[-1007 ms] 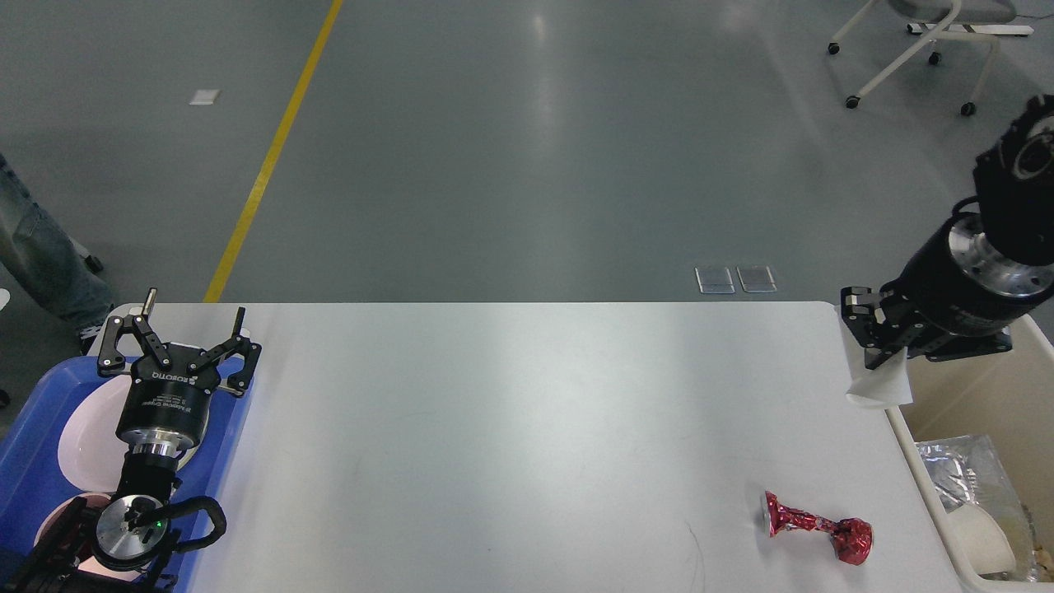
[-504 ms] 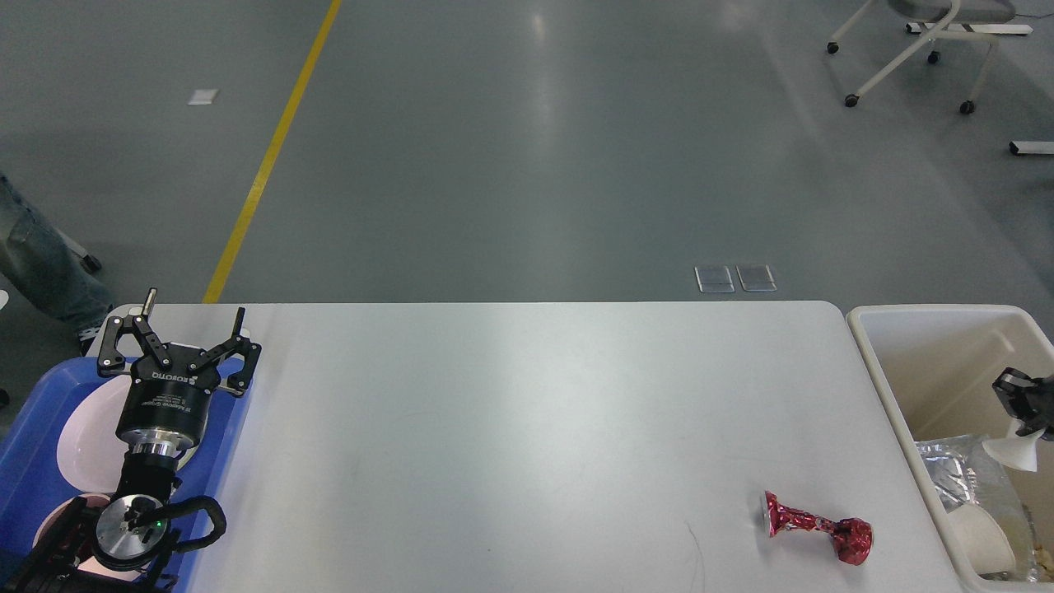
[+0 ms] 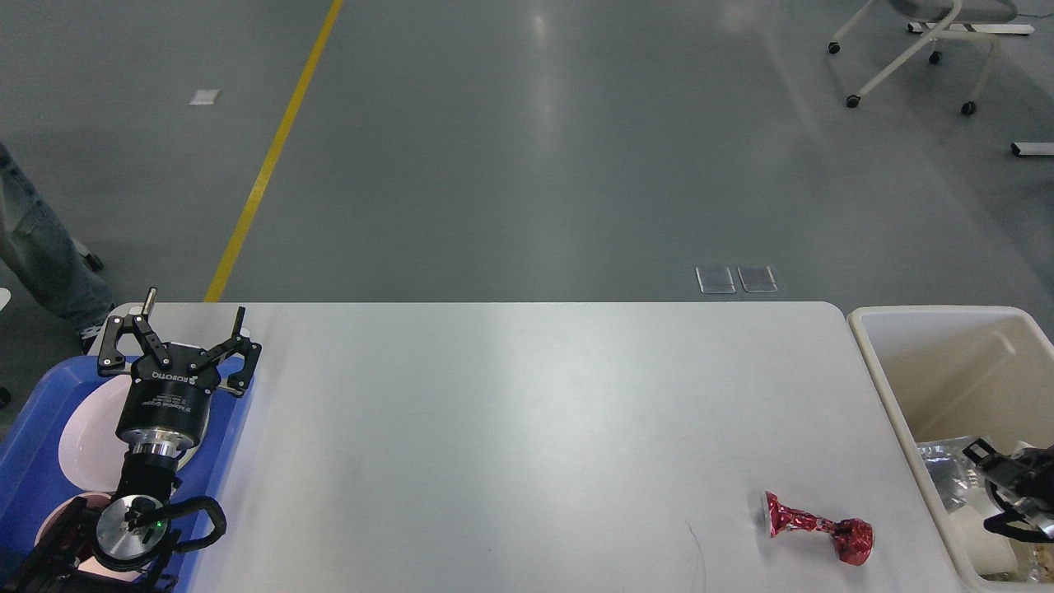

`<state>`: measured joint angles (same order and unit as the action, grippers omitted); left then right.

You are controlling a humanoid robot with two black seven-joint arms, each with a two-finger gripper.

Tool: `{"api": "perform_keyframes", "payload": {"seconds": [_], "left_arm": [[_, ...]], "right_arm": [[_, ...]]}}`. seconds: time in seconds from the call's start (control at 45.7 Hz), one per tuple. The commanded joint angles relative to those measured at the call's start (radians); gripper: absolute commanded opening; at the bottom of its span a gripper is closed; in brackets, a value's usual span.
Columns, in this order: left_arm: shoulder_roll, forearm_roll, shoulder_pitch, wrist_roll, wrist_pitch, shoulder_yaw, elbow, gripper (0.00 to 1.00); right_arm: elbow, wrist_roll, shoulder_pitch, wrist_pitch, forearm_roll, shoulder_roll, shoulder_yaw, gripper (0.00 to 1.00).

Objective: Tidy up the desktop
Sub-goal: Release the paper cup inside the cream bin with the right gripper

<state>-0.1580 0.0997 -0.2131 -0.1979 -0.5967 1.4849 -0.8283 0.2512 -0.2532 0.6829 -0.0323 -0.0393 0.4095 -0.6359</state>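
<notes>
Right tool — low inside the cream bin, grip state not discernible; left tool spread wide over the blue tray; tabletop bare save one red foil wrapper near the bin — your likely next pick.

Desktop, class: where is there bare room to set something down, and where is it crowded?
The desktop is bare from the blue tray and the open left gripper across to the red foil wrapper near the front right. Crowded: the tray and the cream bin, where the right gripper sits.
</notes>
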Motion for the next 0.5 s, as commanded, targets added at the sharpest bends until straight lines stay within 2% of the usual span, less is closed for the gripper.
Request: {"api": "perform_keyframes", "payload": {"seconds": [0.0, 0.109, 0.263, 0.285, 0.372, 0.394, 0.438, 0.482], "left_arm": [[0.000, 0.000, 0.000, 0.000, 0.000, 0.000, 0.000, 0.97], [0.000, 0.000, 0.000, 0.000, 0.000, 0.000, 0.000, 0.97], [0.000, 0.000, 0.000, 0.000, 0.000, 0.000, 0.000, 0.97], [0.000, 0.000, 0.000, 0.000, 0.000, 0.000, 0.000, 0.97], [0.000, 0.000, 0.000, 0.000, 0.000, 0.000, 0.000, 0.97], [0.000, 0.000, 0.000, 0.000, 0.000, 0.000, 0.000, 0.97], [0.000, 0.000, 0.000, 0.000, 0.000, 0.000, 0.000, 0.97], [0.000, 0.000, 0.000, 0.000, 0.000, 0.000, 0.000, 0.97]], "right_arm": [[-0.070, 0.000, -0.063, -0.069, -0.001, -0.074, -0.005, 0.00], [-0.079, 0.000, -0.082, -0.126, -0.001, -0.083, -0.007, 0.00], [-0.078, 0.000, -0.083, -0.130, -0.002, -0.075, -0.008, 0.00], [-0.078, 0.000, -0.083, -0.135, -0.002, -0.075, -0.008, 0.09], [-0.079, 0.000, -0.082, -0.161, -0.002, -0.072, -0.007, 0.79], [-0.078, 0.000, -0.082, -0.173, -0.002, -0.074, -0.005, 0.90], [-0.076, 0.000, -0.082, -0.189, -0.002, -0.074, -0.005, 1.00], [-0.073, 0.000, -0.082, -0.190, -0.002, -0.074, -0.005, 1.00]]}}
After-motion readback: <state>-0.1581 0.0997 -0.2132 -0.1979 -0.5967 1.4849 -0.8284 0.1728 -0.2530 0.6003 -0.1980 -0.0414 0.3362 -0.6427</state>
